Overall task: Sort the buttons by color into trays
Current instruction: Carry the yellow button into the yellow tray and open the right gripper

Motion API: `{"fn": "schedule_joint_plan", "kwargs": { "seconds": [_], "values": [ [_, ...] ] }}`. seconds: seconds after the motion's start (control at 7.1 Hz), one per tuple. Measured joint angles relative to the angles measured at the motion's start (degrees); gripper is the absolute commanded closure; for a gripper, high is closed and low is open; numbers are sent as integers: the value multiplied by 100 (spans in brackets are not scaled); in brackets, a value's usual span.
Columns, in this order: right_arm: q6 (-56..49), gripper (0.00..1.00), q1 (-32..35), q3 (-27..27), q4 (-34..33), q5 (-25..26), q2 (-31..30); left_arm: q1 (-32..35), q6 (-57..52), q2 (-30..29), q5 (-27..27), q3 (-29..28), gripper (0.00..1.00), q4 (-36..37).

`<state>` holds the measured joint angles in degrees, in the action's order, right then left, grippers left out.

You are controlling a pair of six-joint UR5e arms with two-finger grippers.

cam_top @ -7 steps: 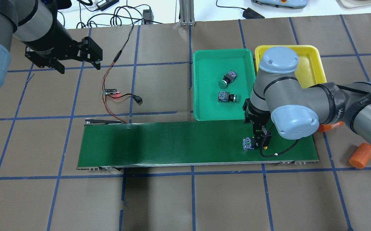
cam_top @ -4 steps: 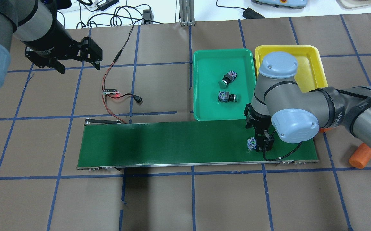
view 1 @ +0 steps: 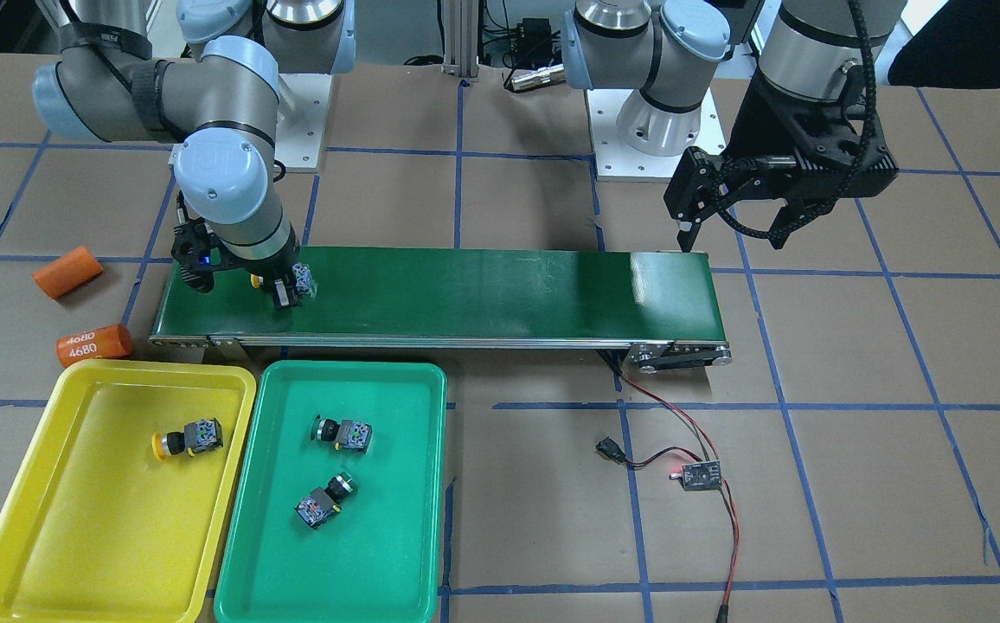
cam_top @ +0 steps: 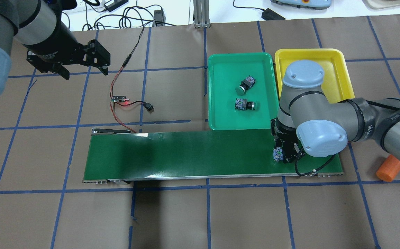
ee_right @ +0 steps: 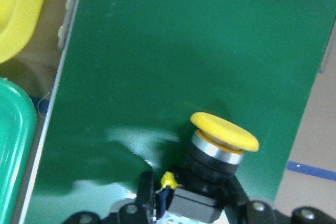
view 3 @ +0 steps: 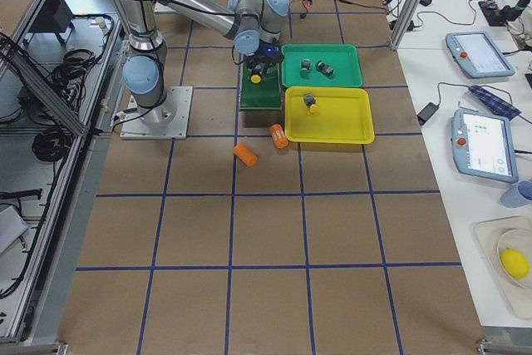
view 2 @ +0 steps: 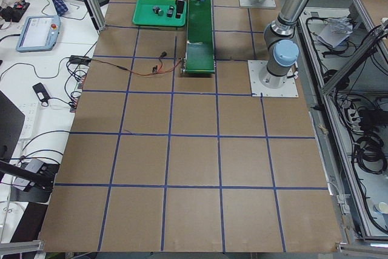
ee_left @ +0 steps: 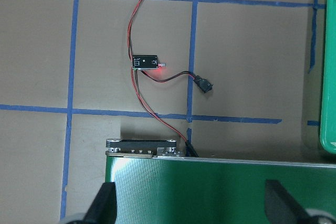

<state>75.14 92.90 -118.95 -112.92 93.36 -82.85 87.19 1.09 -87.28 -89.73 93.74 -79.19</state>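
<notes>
Two green buttons [view 1: 342, 433] lie in the green tray [view 1: 379, 562] at the lower left of the front-facing view. One yellow button [view 1: 191, 438] lies in the yellow tray [view 1: 59, 519] just beside it. Over the conveyor belt's [view 1: 483, 294] left end, the right gripper [view 1: 285, 294] has its jaws closing around the second yellow button's body. The left gripper [view 1: 733, 244] hangs at upper right above the table, jaws spread.

Green buttons [view 1: 344, 433] in green tray [view 1: 379, 562], yellow button [view 1: 189, 438] in yellow tray [view 1: 76, 536], second yellow button [ee_right: 223, 140] between right pincer's closing jaws
</notes>
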Motion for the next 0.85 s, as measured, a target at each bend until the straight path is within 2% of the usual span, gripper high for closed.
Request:
{"fn": "schedule_joint_plan", "kwargs": {
  "seconds": [0.28, 0.56, 0.85],
  "values": [
    [-78, 100, -9, 96, -43, 51, -43, 0, -1, 0, 0, 3, 0, 0],
    [-109, 100, -30, 472, -90, 92, -39, 0, -1, 0, 2, 2, 0, 0],
    [-869, 100, -501, 800, -250, 228, 184, 0, -9, -5, 8, 0, 0, 0]
  ]
}}
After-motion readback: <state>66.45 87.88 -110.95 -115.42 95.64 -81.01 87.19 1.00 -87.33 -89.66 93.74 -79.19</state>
